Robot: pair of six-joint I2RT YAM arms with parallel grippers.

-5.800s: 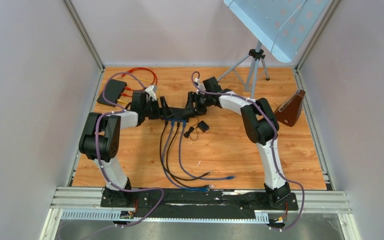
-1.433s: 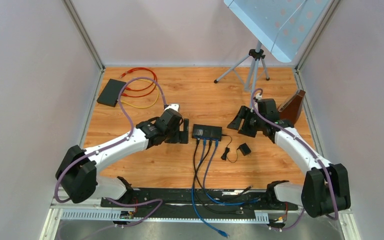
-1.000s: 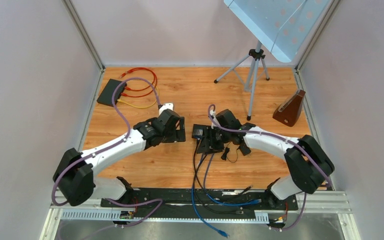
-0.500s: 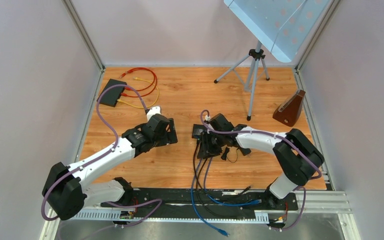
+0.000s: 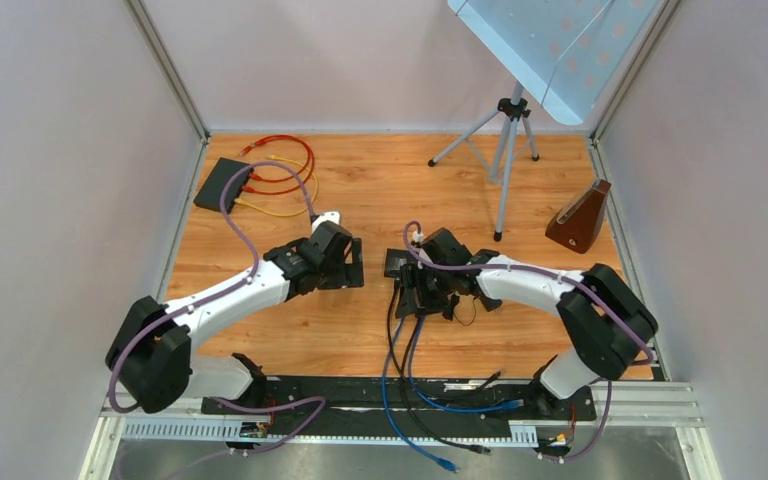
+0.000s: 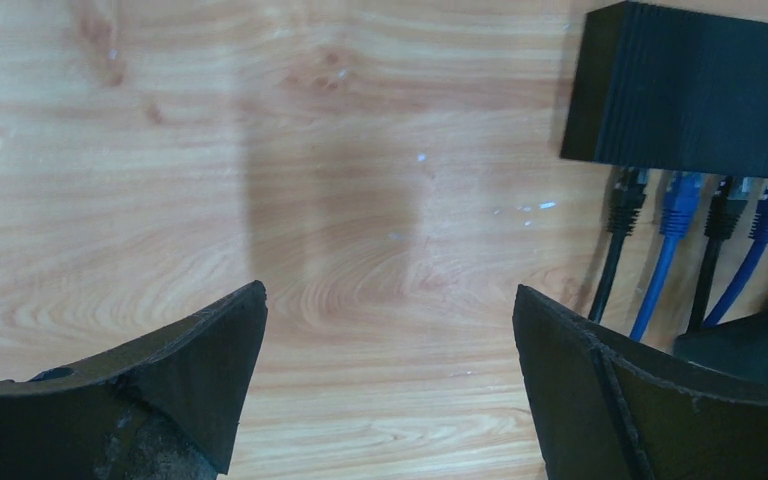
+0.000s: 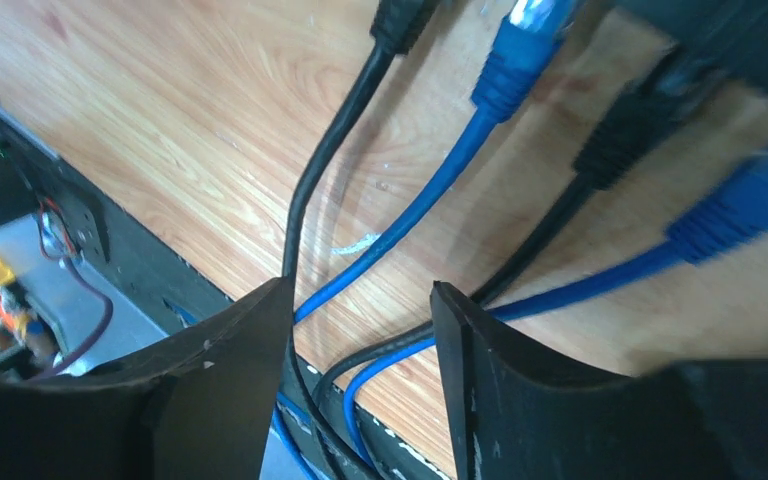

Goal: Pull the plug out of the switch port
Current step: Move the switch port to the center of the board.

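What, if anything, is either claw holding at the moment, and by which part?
Nothing is held. The left claw is open over the tabletop beside the switch; the right claw is open above the cables, gripping none.

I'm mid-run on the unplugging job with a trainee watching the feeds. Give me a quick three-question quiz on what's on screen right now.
1. True or false: the left hand is shut on a cable.
2. In the left wrist view, how many cables are plugged into the network switch? A) two B) four C) six
3. Which hand hovers right at those cables, just in front of the switch?

Key
1. False: it is open, with only the wooden table between its fingers.
2. B: two black, two blue.
3. The right hand, also open.
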